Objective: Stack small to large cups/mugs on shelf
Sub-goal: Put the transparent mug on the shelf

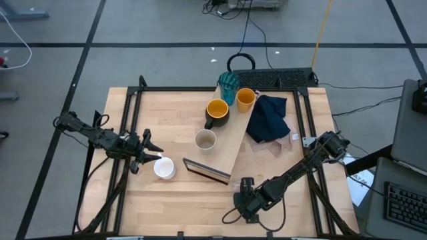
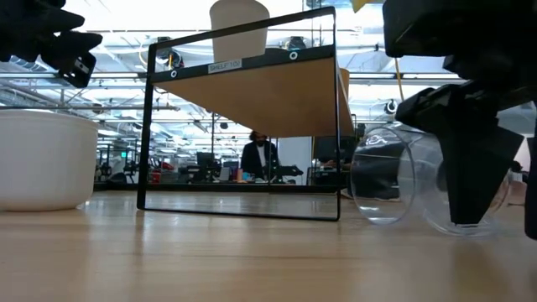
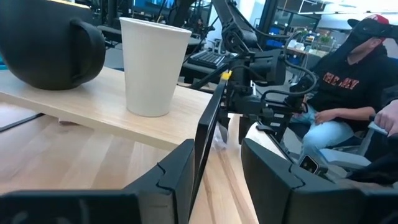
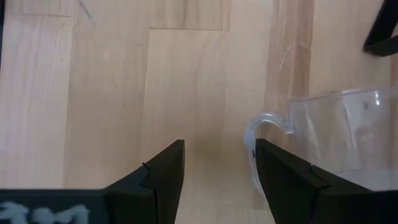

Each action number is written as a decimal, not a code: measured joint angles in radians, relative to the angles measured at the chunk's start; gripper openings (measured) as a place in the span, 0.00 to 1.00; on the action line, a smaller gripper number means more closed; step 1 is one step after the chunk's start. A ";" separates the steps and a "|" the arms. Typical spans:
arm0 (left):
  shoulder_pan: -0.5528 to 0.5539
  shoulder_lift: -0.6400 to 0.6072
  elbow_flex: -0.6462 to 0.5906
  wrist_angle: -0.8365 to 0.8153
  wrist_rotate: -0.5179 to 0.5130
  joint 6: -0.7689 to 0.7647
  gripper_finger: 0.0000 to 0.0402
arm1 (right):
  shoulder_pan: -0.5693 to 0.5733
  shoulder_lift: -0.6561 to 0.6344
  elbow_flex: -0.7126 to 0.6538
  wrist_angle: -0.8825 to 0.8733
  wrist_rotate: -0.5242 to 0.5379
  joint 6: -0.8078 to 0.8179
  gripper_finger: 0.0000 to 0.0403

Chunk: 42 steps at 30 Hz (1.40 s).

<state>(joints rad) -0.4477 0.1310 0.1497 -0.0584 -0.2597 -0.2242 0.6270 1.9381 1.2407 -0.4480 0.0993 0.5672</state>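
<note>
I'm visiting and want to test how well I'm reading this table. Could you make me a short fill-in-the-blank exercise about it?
1. The clear glass beside the right tool lies on its ____.
2. The dark mug on the shelf is ____ inside.
3. The white mug stands on the table, just in front of the ____ tool.
4. The navy cloth lies at the shelf's ____ side.

Missing words: side; yellow; left; right

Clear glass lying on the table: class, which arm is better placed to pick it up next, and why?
Probably the right. The right gripper is partly open right beside the clear glass, its handle near one finger. The left gripper is across the table beside the white mug.
</note>
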 joint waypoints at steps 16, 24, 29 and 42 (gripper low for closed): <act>0.000 0.000 0.000 0.001 0.000 0.004 0.33 | -0.006 0.004 -0.003 -0.021 -0.022 -0.022 0.18; 0.000 0.000 0.000 0.001 0.000 0.004 0.33 | -0.005 0.005 -0.003 -0.023 -0.026 -0.031 0.11; 0.000 0.000 0.000 0.001 0.000 0.004 0.33 | -0.004 0.006 -0.004 -0.034 -0.037 -0.032 0.05; 0.000 0.000 0.000 0.001 0.000 0.004 0.33 | -0.003 0.006 -0.004 -0.037 -0.051 0.005 0.00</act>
<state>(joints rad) -0.4477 0.1307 0.1497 -0.0572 -0.2600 -0.2203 0.6235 1.9446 1.2369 -0.4847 0.0479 0.5718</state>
